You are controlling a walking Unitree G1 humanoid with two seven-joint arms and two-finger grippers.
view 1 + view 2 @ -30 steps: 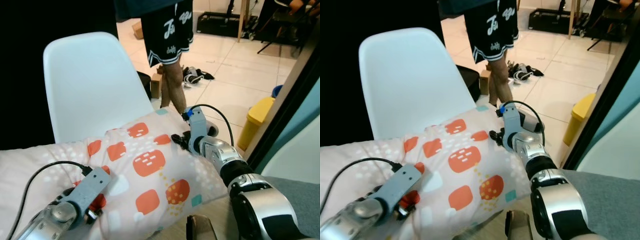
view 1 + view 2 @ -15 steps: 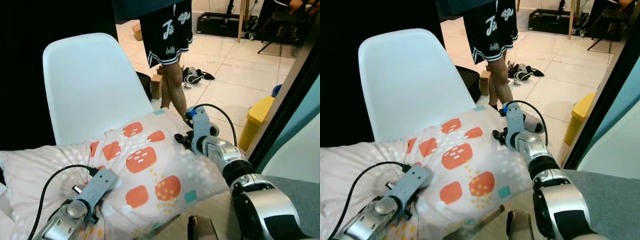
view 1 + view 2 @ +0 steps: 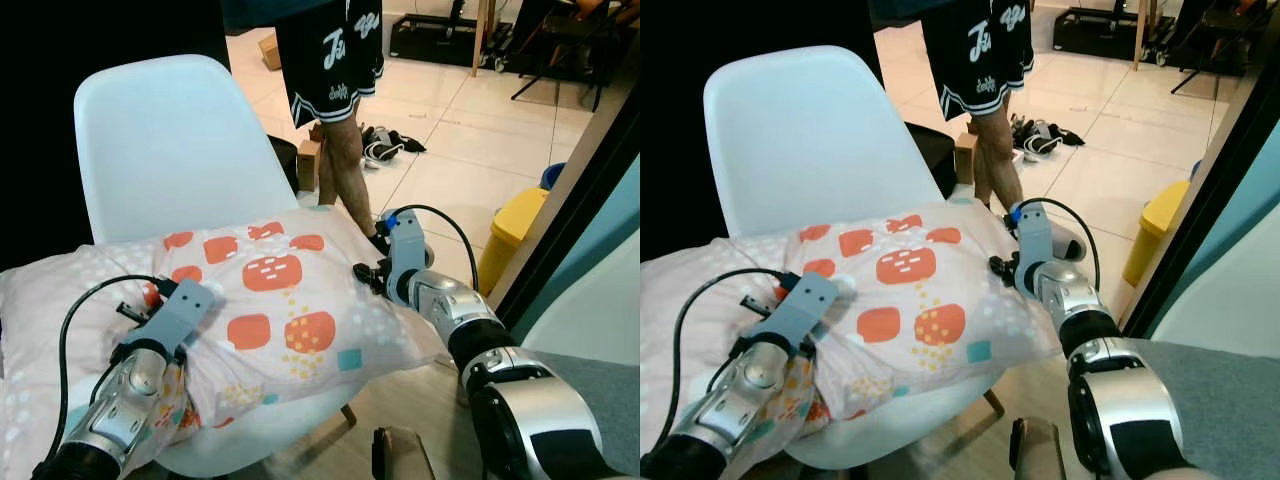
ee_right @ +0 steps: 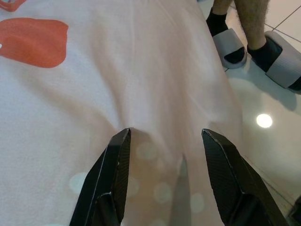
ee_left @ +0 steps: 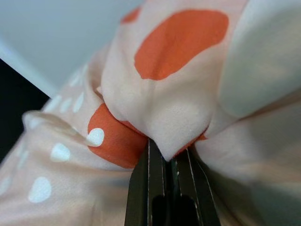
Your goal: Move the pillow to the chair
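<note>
1. One pillow (image 3: 280,300) lies mid-frame across the seat of one white chair (image 3: 170,140).
2. Left gripper (image 5: 164,162) pinches a pillow fold; right gripper (image 4: 164,141), fingers spread, presses the pillow.
3. One person (image 3: 330,80), upper frame, is cut off above the shorts.

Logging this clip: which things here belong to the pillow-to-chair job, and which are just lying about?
In the job:
pillow, lying on the seat
white chair
left gripper, shut on a fold of the pillow
right gripper, open, tips on the pillow

Lying about:
yellow bin
person standing behind the chair
shoes on the floor
</note>
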